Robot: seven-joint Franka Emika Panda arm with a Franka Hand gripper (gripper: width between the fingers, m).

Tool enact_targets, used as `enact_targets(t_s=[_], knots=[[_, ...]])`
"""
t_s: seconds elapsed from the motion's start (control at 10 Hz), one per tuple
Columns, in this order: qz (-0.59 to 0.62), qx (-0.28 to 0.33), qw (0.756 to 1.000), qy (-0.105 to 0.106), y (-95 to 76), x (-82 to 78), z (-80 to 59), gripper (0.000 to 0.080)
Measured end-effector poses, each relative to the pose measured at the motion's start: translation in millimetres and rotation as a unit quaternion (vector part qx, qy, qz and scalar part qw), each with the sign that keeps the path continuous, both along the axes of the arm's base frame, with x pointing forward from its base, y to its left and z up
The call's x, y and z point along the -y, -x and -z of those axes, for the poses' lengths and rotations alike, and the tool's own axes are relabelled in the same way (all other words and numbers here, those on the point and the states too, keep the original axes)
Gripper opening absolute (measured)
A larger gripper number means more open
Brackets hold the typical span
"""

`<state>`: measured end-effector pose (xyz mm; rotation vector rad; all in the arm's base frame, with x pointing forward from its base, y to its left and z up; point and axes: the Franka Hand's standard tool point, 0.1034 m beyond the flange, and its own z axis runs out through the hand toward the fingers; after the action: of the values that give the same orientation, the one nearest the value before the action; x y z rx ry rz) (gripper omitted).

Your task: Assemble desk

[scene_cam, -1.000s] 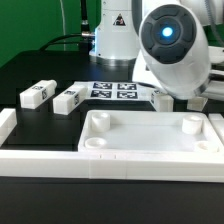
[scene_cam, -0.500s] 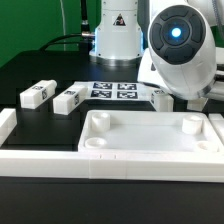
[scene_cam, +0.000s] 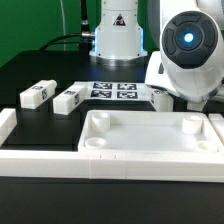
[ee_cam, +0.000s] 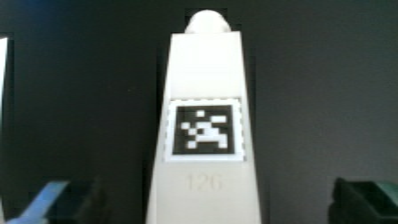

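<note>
The white tabletop tray [scene_cam: 145, 146] lies at the front of the exterior view, raised rim up, with round sockets in its corners. Two tagged leg blocks [scene_cam: 37, 94] [scene_cam: 68, 99] lie to the exterior view's left of it. A third leg block [scene_cam: 160, 98] lies by the marker board. My gripper [scene_cam: 197, 102] hangs low behind the tray's far right corner. In the wrist view a long white leg block [ee_cam: 210, 110] with a square tag lies between my gripper's [ee_cam: 210, 205] dark fingertips [ee_cam: 50, 203], with gaps on both sides. The gripper is open and empty.
The marker board [scene_cam: 113, 91] lies flat behind the tray. White border rails run along the front [scene_cam: 110, 162] and the exterior view's left [scene_cam: 7, 124] and right [scene_cam: 216, 126]. The arm's white base [scene_cam: 117, 35] stands at the back.
The arm's hand has moved steadily toward the exterior view's right. The tray and leg blocks have not moved.
</note>
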<state>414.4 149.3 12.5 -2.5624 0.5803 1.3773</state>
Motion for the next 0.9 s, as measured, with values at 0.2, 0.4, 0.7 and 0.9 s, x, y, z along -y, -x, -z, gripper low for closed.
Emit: enact_targets(t_s=[0.2, 0.4, 0.7, 0.9], knots=[[0.0, 0.0, 1.0, 0.0, -0.1, -0.2, 0.7, 0.0359], [0.0, 0.001, 1.0, 0.0, -0.7, -0.5, 0.5, 0.0287], [-0.001, 0.006, 1.0, -0.007, -3.4, 5.1, -1.3, 0.0287], [-0.005, 0.01, 1.0, -0.022, -9.3, 14.3, -15.6, 0.0287]])
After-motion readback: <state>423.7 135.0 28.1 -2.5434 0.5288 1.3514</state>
